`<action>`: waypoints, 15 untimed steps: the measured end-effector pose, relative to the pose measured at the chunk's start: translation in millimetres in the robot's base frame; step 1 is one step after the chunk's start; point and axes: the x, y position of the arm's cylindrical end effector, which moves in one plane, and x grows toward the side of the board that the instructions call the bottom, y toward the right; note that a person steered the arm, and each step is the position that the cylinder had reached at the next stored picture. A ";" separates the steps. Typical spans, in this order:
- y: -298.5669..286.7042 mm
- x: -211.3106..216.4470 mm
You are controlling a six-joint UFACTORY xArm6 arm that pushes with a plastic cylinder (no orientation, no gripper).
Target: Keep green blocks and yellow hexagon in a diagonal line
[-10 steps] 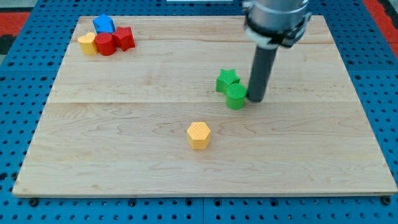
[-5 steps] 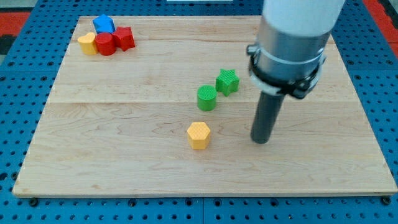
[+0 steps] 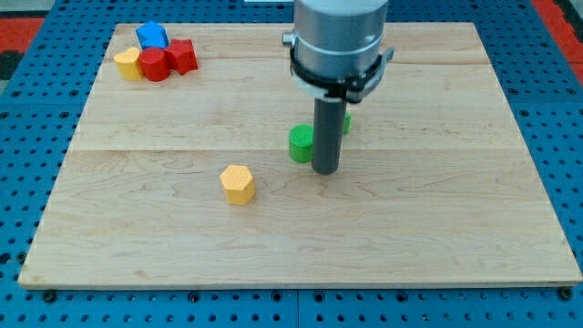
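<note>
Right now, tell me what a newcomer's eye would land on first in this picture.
First, the big grey arm dropping from the view's top, its dark rod ending at my tip, just right of the green cylinder. A green star is mostly hidden behind the rod. Next, the yellow hexagon sits alone, lower left of the greens, and a tight cluster of blue, red and yellow blocks fills the wooden board's top left corner.
</note>
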 end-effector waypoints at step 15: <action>-115.1 8.3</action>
